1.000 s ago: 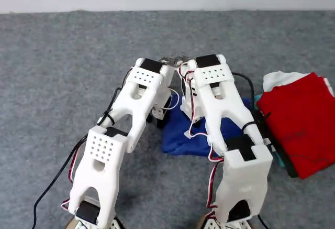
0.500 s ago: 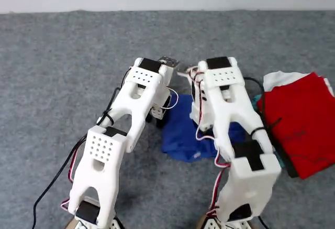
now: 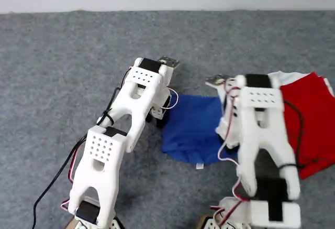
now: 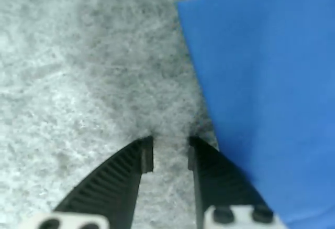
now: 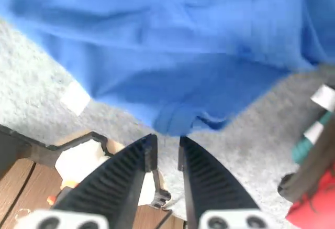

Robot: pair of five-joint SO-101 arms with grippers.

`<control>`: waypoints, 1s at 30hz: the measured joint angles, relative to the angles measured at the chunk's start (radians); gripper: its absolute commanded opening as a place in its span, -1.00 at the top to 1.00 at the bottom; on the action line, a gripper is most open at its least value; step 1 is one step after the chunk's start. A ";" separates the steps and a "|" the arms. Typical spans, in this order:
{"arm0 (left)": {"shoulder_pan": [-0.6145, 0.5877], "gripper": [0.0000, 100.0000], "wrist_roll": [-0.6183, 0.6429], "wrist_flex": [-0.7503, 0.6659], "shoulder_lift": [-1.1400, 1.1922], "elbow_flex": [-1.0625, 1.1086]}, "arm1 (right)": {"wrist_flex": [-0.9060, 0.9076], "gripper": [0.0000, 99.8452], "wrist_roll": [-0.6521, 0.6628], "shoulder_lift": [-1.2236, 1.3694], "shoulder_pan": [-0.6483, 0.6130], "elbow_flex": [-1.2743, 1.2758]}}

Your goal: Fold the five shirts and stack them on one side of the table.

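Observation:
A blue shirt point(image 3: 191, 129) lies folded on the grey carpeted table point(image 3: 68, 56) between my two arms. My left gripper point(image 4: 170, 153) hovers low over bare carpet just beside the blue shirt's point(image 4: 261, 82) straight edge, slightly open with nothing between its fingers. My right arm point(image 3: 259, 119) covers the shirt's right side. In the right wrist view my right gripper point(image 5: 166, 153) is nearly closed, and a puckered bit of the blue shirt's point(image 5: 167, 45) near edge sits at its tips. A white label point(image 3: 199, 165) shows at that near edge.
A red shirt point(image 3: 311, 113) tops a stack at the right side of the table, with white cloth point(image 3: 277, 77) peeking out behind it and teal and dark layers point(image 5: 309, 145) under it. The table's front edge and an arm's base point(image 5: 84, 161) lie close beyond the right gripper.
My right arm has swung to the right, uncovering most of the blue shirt. The shirt's near edge has shifted slightly toward the arm bases. The left arm has stayed still.

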 measured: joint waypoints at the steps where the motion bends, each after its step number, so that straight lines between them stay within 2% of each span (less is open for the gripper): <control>1: 0.000 0.80 0.000 0.000 0.000 0.000 | 0.000 0.82 0.015 -0.021 0.020 0.015; 9: 0.000 0.80 0.000 0.000 0.000 0.000 | 0.002 0.82 0.044 -0.132 0.199 0.038; 13: 0.000 0.80 0.000 0.000 0.000 0.000 | 0.002 0.82 0.044 -0.138 0.235 0.038; 18: 0.000 0.80 0.000 0.000 0.000 0.000 | -0.098 0.82 0.028 -0.138 0.184 0.040; 23: 0.000 0.80 0.000 0.000 0.000 0.002 | -0.301 0.82 -0.101 -0.133 0.072 0.040; 26: 0.000 0.80 0.000 0.000 0.000 0.002 | -0.374 0.82 -0.117 -0.060 0.012 0.040; 30: 0.000 0.80 0.000 0.000 0.000 0.002 | -0.436 0.82 -0.121 0.117 -0.003 0.005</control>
